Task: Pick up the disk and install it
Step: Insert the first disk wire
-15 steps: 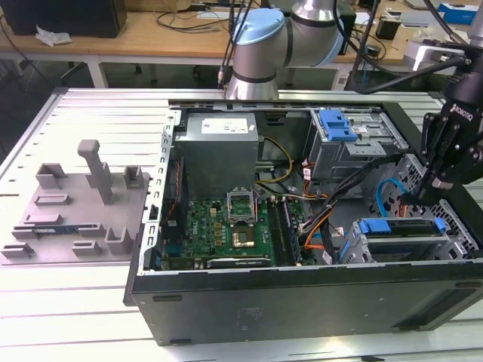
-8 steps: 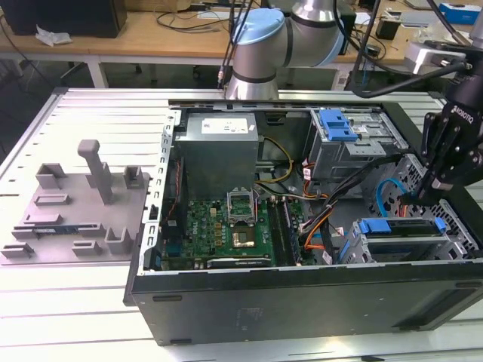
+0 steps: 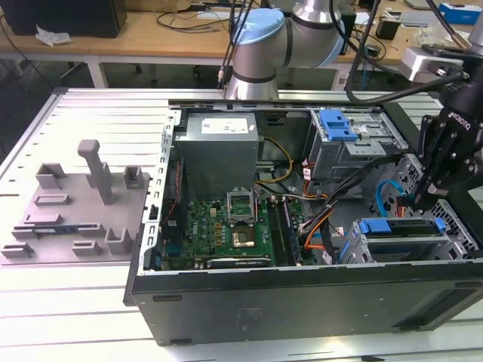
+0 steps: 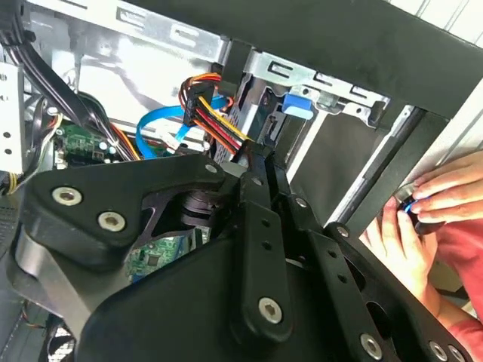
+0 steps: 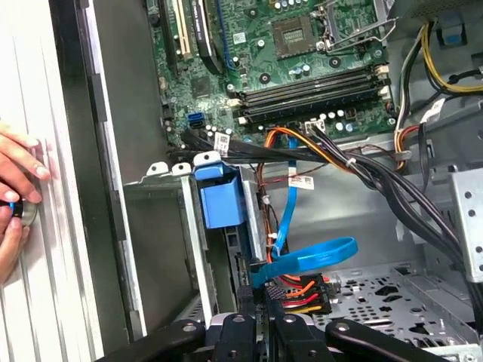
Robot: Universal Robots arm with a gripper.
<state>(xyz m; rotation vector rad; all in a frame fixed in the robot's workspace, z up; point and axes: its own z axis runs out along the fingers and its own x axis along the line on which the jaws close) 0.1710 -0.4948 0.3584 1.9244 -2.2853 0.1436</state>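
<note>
One arm: its fingers (image 3: 421, 193) look pinched together and empty, hanging just above the disk (image 3: 404, 243). Disk sits in the lower drive cage (image 3: 457, 228) of the open PC case (image 3: 302, 302), long axis along the exterior view's left-right, below the fingers.

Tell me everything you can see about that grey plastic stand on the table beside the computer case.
The grey plastic stand is a flat, matte grey base plate with several short upright blocks and low brackets on it and one tall post with a wider head. It lies flat on the slatted metal table, at the exterior view's left of the open computer case, its edge close to the case wall; whether they touch cannot be told.
</note>
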